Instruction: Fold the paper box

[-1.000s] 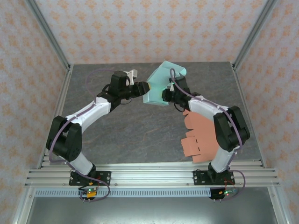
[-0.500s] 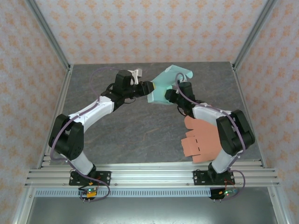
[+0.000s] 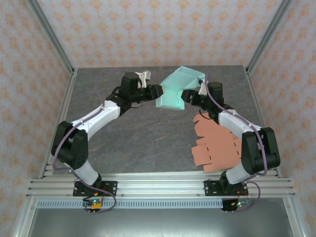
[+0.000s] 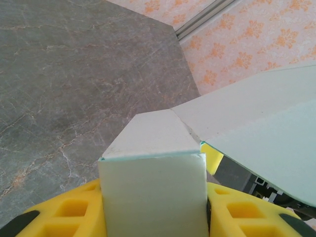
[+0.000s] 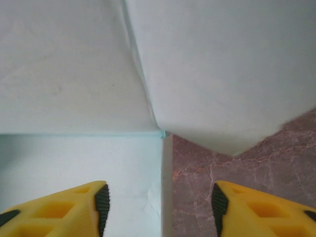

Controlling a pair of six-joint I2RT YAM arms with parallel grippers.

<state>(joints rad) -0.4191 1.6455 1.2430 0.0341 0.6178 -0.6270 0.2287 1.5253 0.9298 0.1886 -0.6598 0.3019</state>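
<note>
On the left, the left arm (image 3: 94, 118) bends up from the near edge of the gray stone table (image 3: 138, 143) and reaches toward the middle. At its tip, the left gripper (image 3: 154, 92) holds the left side of the paper box (image 3: 175, 89). The box is pale green and only partly folded. It is up off the table, near the back and close to the middle, between the two grippers. From the left wrist camera, a flat flap (image 4: 153, 192) of the box sits right between the yellow fingers (image 4: 74, 215), and both fingers press on it from the sides, so the jaws are clamped on the box. A bigger panel of the box slopes away to the right of that flap. Just to the right of the box is the right gripper (image 3: 188, 95), at its right side. From the right wrist camera, its two yellow fingers (image 5: 59, 207) stand wide apart with nothing squeezed between them. The pale box is very close in front of them, with a fold line running down it, and one paper edge reaches down into the gap between the fingers. I cannot tell if a finger touches the paper. Farther right, the right arm (image 3: 237, 126) curves back to its base. Under it lies a flat orange cardboard cut-out (image 3: 215, 148) on the table, with little tabs along its left side.
</note>
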